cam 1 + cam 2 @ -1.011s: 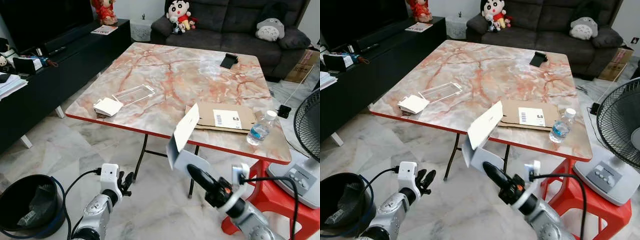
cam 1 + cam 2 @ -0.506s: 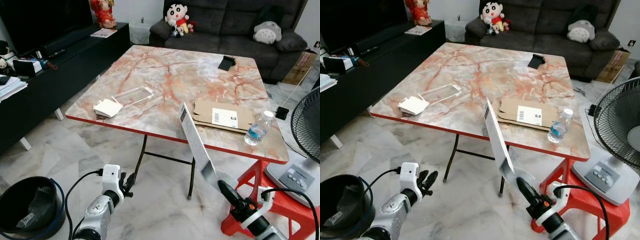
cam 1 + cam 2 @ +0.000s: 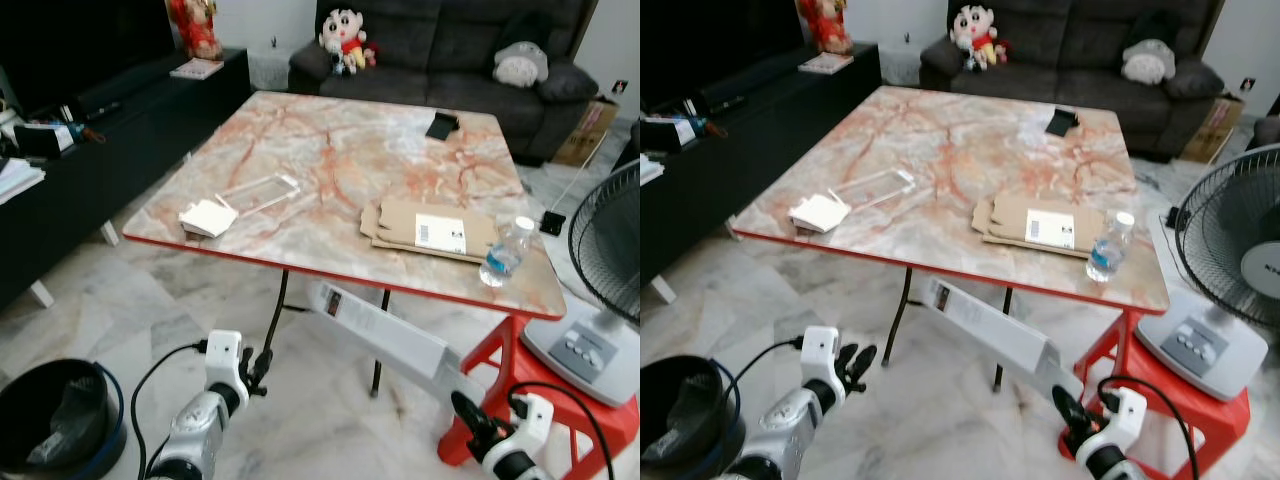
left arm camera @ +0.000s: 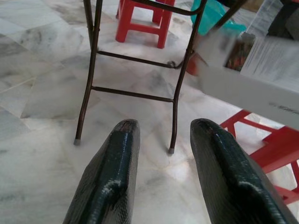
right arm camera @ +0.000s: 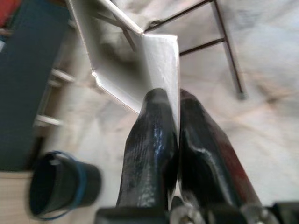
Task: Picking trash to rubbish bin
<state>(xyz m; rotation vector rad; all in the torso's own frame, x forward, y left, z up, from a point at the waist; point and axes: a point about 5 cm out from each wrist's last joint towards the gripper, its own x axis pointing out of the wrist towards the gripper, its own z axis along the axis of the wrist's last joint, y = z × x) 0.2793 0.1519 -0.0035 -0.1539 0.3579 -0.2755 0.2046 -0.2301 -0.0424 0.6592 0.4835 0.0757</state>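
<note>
Packaging, a long flat white carton [image 3: 385, 330], is the trash I am carrying, pinched at one end by my right gripper [image 3: 462, 410]. From my left eye, it slants up from that gripper toward the table's red front edge and hangs in the air under the marble table [image 3: 330, 150], clear of the floor. My left gripper [image 3: 262, 362] is low over the floor tiles with nothing in it. The rubbish bin [image 3: 50, 415], black with a blue rim, sits on the floor far to my left, well apart from the carton.

My right eye gives the same scene: a flat cardboard sheet [image 3: 1035, 222], a water bottle [image 3: 1103, 247], a small white box [image 3: 818, 213] and a clear plastic tray [image 3: 872, 187] all lie on the tabletop.

Along my left wrist, both fingers [image 4: 114, 177] stand apart, empty, aimed at the table legs.

Along my right wrist, my fingers [image 5: 149, 149] are clamped onto the carton's thin edge, and the bin [image 5: 60, 189] shows some way off.

I judge the task as barely under way: one piece lifted but not yet binned, and several more waiting on the table.
</note>
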